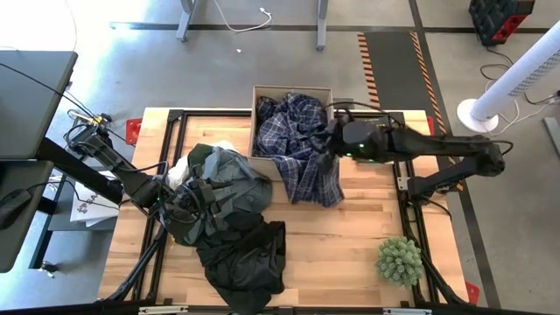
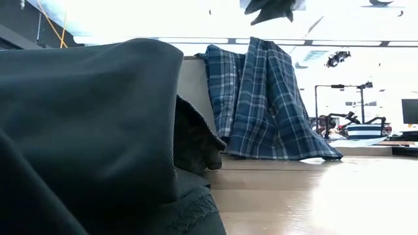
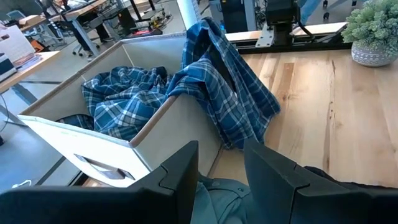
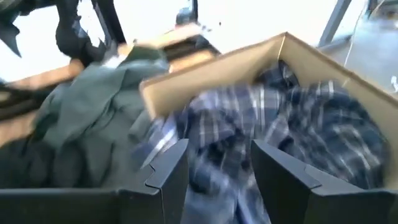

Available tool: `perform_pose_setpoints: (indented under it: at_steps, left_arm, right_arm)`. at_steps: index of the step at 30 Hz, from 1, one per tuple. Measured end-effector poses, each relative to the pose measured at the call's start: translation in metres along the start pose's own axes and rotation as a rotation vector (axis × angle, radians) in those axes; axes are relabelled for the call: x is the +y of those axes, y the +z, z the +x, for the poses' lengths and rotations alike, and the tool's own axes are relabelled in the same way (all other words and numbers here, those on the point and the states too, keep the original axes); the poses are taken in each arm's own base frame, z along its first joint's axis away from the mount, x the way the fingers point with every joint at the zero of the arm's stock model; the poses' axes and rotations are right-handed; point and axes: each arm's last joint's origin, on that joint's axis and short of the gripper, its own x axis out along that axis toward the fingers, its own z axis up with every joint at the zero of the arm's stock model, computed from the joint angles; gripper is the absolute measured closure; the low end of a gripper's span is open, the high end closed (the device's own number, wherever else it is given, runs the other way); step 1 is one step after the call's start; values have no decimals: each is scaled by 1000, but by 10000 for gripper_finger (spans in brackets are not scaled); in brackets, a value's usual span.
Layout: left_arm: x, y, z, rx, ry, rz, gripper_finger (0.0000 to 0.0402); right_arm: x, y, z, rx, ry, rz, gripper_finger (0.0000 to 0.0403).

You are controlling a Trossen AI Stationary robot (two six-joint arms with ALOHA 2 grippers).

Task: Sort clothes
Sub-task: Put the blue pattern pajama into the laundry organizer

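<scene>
A navy-and-white plaid shirt [image 1: 297,144] lies partly in the tan cardboard box [image 1: 262,131]. It hangs over the box's near wall, with its hem on the table [image 2: 281,153]. My right gripper [image 4: 217,177] is open above it, at the box's near right corner [image 1: 325,150]. A grey-green garment [image 1: 223,188] is heaped at the table's left, on a black one [image 1: 249,258]. A bit of white cloth [image 1: 223,146] shows behind the heap. My left gripper [image 3: 221,177] is open, well above the grey-green cloth [image 3: 224,196].
A small green plant [image 1: 400,260] stands at the table's near right, and also shows in the left wrist view [image 3: 373,31]. Bare wood [image 1: 359,245] lies between the heap and the plant. The dark heap fills the left of the low view [image 2: 85,130].
</scene>
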Motion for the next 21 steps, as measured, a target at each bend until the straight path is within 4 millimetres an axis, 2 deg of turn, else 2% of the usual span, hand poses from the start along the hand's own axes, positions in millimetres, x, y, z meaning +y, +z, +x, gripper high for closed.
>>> perform_pose_setpoints:
  at_steps: [2,4,8,12,16,18,21]
  left_arm:
    - [0,0,0,0,-1,-4,277]
    - [0,0,0,1,-1,-4,277]
    - [0,0,0,1,-1,-3,277]
    - [0,0,0,2,-2,2,277]
    - [0,0,0,2,-2,2,277]
    - [0,0,0,2,-3,2,277]
    - [0,0,0,2,-3,2,277]
  right_arm:
    - [3,4,-19,98,5,5,234]
    - [5,-2,-33,221,-4,16,234]
    - [9,-36,-41,430,-103,26,234]
    - [9,-87,-22,504,-301,22,234]
    - [-7,-149,5,466,-529,143,234]
    - [-14,-179,18,465,-532,205,234]
    - [-11,-211,39,423,-350,323,234]
